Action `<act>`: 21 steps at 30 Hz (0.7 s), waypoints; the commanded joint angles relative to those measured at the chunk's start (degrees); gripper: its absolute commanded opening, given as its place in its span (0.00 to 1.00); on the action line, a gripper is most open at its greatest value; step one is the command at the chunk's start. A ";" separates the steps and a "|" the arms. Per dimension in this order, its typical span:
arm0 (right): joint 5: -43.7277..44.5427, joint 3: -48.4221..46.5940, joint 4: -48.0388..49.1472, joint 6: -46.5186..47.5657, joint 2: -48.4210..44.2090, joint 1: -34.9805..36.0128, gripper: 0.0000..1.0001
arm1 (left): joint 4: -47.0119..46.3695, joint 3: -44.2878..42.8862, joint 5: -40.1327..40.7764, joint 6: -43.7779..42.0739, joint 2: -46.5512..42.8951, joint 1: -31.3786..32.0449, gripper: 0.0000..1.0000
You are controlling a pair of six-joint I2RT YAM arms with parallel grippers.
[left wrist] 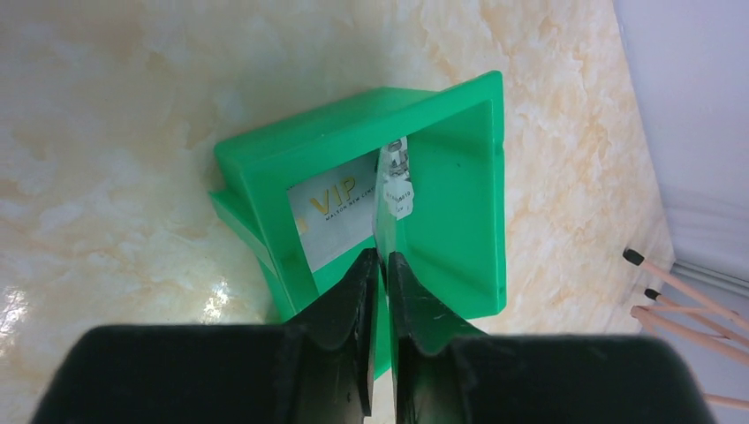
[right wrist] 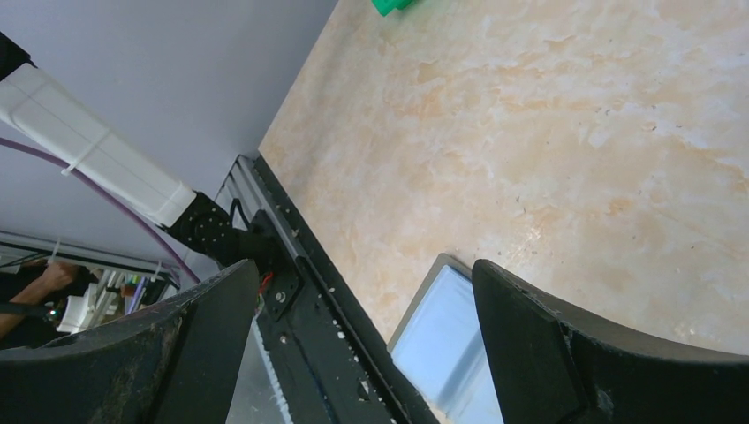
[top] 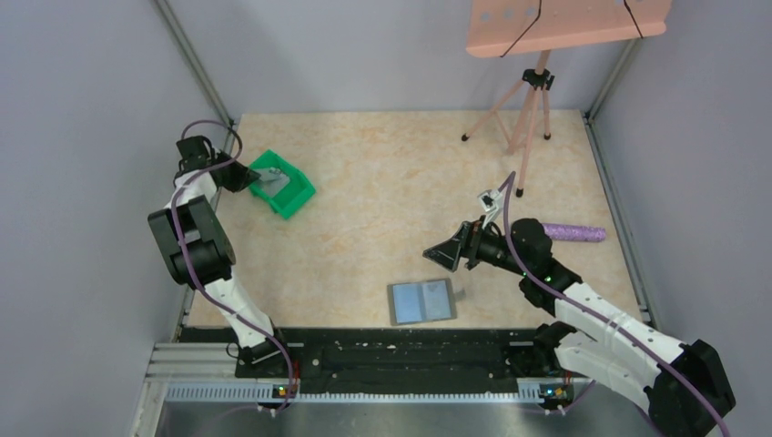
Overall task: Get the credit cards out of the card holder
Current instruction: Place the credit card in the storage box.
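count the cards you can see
2. One VIP card lies in the green bin; a second card stands on edge in the left gripper above it. More may hide in the wallet.

- Table (top: 382,182): beige marbled top, with soft glare near its left edge.
- Walls (top: 82,137): plain pale grey panels closing the left, far and right edges.
- Posts (top: 196,64): slanting metal struts at both far corners.
- Tripod (top: 528,109): pink-legged, standing near the far right corner.
- Board (top: 564,23): salmon panel above the tripod.
- Rail (top: 401,350): black strip along the near edge.
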State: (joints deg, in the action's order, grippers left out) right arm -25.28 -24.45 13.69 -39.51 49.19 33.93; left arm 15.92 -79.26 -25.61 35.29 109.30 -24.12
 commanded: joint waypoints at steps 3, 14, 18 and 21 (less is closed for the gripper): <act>-0.13 -3.01 0.71 0.83 -0.98 -0.38 0.91 | 0.43 -3.09 0.85 -1.40 0.96 -0.33 0.19; -0.25 -3.34 -0.68 0.79 -1.40 -0.36 0.91 | 3.85 -6.45 2.46 -1.79 0.39 -0.31 0.32; -0.18 -3.39 -1.31 0.80 -1.34 -0.35 0.91 | 4.70 -7.58 2.89 -1.74 0.11 -0.27 0.37; -0.13 -3.44 -2.09 0.84 -1.32 -0.36 0.91 | 5.11 -7.96 3.91 -1.19 -0.27 -0.32 0.37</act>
State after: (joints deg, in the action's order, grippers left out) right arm -25.28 -24.49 12.12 -39.51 48.75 33.93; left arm 20.27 -84.90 -23.20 34.35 110.13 -24.12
